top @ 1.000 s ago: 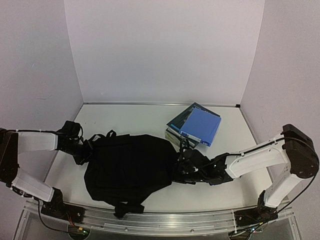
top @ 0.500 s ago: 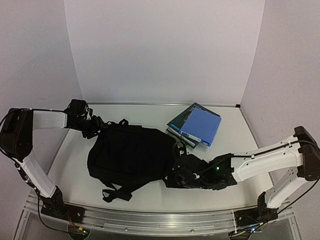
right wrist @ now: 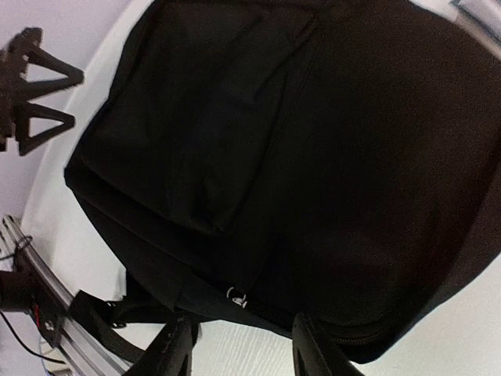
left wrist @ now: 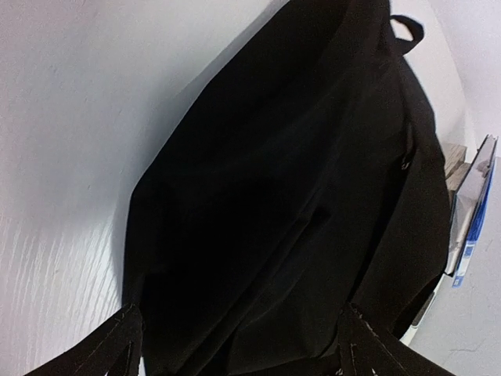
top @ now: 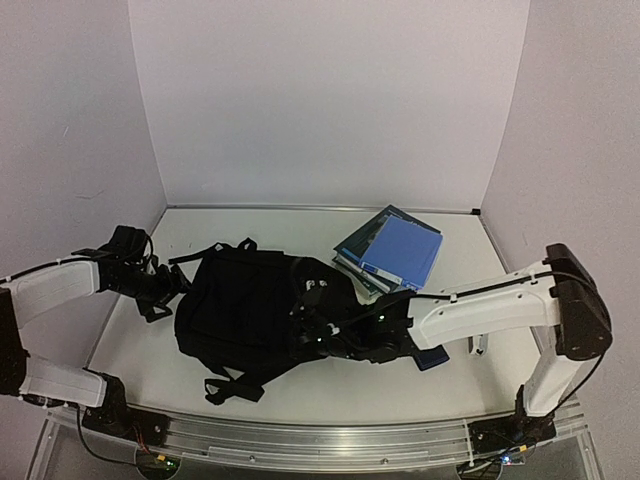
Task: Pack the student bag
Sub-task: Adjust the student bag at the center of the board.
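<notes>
The student bag (top: 250, 310) lies flat on the table (top: 300, 232) (books (top: 392, 252) beside it); left gripper (left wrist: 239, 329) spread wide at its edge, right gripper (right wrist: 243, 333) parted above it, apparently gripping nothing.

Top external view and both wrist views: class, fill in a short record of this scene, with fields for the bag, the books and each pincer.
student bag: black, lying flat on the white table, straps trailing; no lining shows
books: a stack with a blue folder on top, right of the bag toward the back wall, outside it
left pincer: open, at the bag's left end, holding nothing
right pincer: open, over the bag near its edge, holding nothing
packing: books not yet in the bag
</notes>
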Available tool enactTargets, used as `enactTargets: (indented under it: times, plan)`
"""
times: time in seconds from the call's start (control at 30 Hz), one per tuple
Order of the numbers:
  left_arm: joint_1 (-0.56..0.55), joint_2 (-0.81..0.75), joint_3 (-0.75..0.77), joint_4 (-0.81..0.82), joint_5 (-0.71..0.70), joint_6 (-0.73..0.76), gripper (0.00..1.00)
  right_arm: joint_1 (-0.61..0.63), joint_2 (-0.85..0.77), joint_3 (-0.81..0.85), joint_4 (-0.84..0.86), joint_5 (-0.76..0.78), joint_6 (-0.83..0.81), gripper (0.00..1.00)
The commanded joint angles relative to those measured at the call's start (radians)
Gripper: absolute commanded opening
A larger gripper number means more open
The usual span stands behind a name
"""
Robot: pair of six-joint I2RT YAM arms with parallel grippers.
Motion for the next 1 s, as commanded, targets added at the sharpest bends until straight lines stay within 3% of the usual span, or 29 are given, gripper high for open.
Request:
enactTargets:
  times: [0.0,0.17,0.23,0.37,0.53,0.7,0.77,0.83,0.97]
  plan:
    - [0.001,-0.088,-0.061,-0.081,0.046,-0.086,0.87,-0.008,0.123,0.058,0.081,-0.135,-0.061,0.42]
    - [0.001,-0.103,-0.146,-0.028,0.101,-0.112,0.74,-0.007,0.182,0.040,0.125,-0.170,-0.036,0.43]
    - [0.002,-0.086,-0.175,0.027,0.129,-0.128,0.69,-0.005,0.198,0.044,0.133,-0.187,-0.038,0.39]
    - [0.001,-0.039,-0.226,0.215,0.202,-0.180,0.46,-0.001,0.217,0.040,0.149,-0.235,-0.040,0.31]
    - [0.002,0.037,-0.204,0.312,0.154,-0.173,0.26,0.015,0.234,0.045,0.183,-0.290,-0.047,0.30]
    - [0.003,0.156,-0.111,0.333,0.107,-0.131,0.20,0.019,0.272,0.089,0.219,-0.337,-0.054,0.28]
    - [0.003,0.198,-0.063,0.313,0.107,-0.105,0.22,0.019,0.261,0.094,0.220,-0.325,-0.056,0.29]
    - [0.003,0.203,-0.029,0.286,0.094,-0.082,0.32,0.018,0.230,0.084,0.220,-0.291,-0.051,0.29]
    - [0.001,0.140,-0.004,0.166,0.001,-0.041,0.72,0.014,0.140,0.028,0.219,-0.180,-0.009,0.34]
